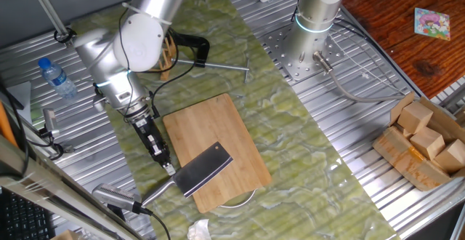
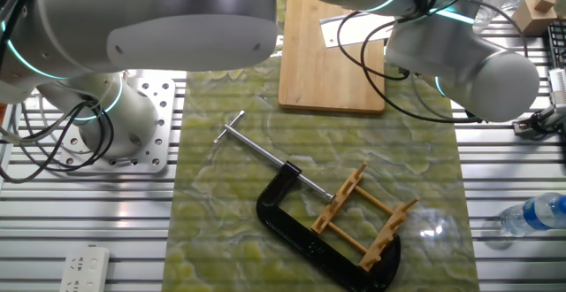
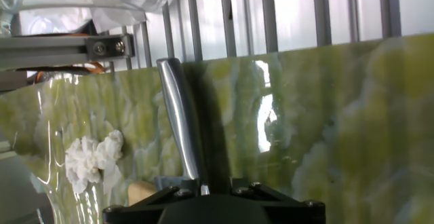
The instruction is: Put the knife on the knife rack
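One fixed view: the knife (image 1: 205, 170) lies flat on the bamboo cutting board (image 1: 218, 134), its broad dark grey blade at the board's near end and its silver handle reaching off the board edge onto the green marbled mat (image 1: 305, 138). The gripper (image 1: 168, 167) is low over the junction of blade and handle. Whether its fingers have closed on the knife or stand apart cannot be told from this view; the hand view shows only the black finger bases at the bottom edge, with the handle (image 3: 182, 125) running upward from between them, so grip state stays undetermined.

The knife rack (image 2: 364, 219) is well apart from the knife, at the other end of the mat. It sits inside the throat of a black C-clamp (image 2: 305, 230), whose steel screw rod (image 2: 256, 147) points across the mat toward the other arm's base. In the one fixed view the rack is mostly hidden behind the arm's elbow.

Other items: a water bottle with a blue cap (image 1: 57, 78) on the slatted table (image 1: 341, 196); a crumpled white tissue (image 3: 91, 159) on the mat beside the handle; a carton of wooden blocks (image 1: 425, 142).

No brand, label or writing is legible in any view.
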You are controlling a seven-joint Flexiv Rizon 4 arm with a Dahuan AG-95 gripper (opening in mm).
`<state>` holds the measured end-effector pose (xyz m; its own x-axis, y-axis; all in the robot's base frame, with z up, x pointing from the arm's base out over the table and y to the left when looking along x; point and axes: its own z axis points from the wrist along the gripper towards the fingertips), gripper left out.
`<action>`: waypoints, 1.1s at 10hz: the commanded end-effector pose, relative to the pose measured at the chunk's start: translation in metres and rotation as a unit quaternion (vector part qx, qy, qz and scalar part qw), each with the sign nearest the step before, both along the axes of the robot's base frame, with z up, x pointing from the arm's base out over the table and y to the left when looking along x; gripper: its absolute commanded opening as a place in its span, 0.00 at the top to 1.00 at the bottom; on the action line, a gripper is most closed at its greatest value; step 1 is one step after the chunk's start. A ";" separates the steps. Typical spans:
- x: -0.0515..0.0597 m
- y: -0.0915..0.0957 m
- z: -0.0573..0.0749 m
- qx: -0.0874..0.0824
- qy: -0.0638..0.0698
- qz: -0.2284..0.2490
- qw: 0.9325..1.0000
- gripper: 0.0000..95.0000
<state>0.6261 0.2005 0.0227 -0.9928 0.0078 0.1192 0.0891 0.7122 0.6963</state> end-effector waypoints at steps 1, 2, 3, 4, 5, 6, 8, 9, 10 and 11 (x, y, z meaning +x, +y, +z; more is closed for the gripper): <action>-0.001 0.001 -0.001 -0.002 0.001 -0.002 1.000 0.80; -0.002 0.003 -0.002 -0.001 0.000 -0.003 1.000 0.80; -0.003 0.005 -0.002 -0.002 0.000 -0.004 1.000 0.80; -0.003 0.006 -0.003 -0.002 0.000 -0.004 1.000 0.80; -0.004 0.007 -0.003 -0.002 0.001 -0.004 1.000 0.80; -0.005 0.008 -0.002 -0.003 0.001 -0.004 1.000 0.80; -0.008 0.010 -0.002 -0.003 0.001 -0.002 1.000 0.80; -0.009 0.011 -0.003 -0.004 0.001 -0.001 1.000 0.80; -0.010 0.012 -0.003 -0.003 0.001 0.000 1.000 0.80; -0.011 0.013 -0.004 -0.002 0.000 0.003 1.000 0.80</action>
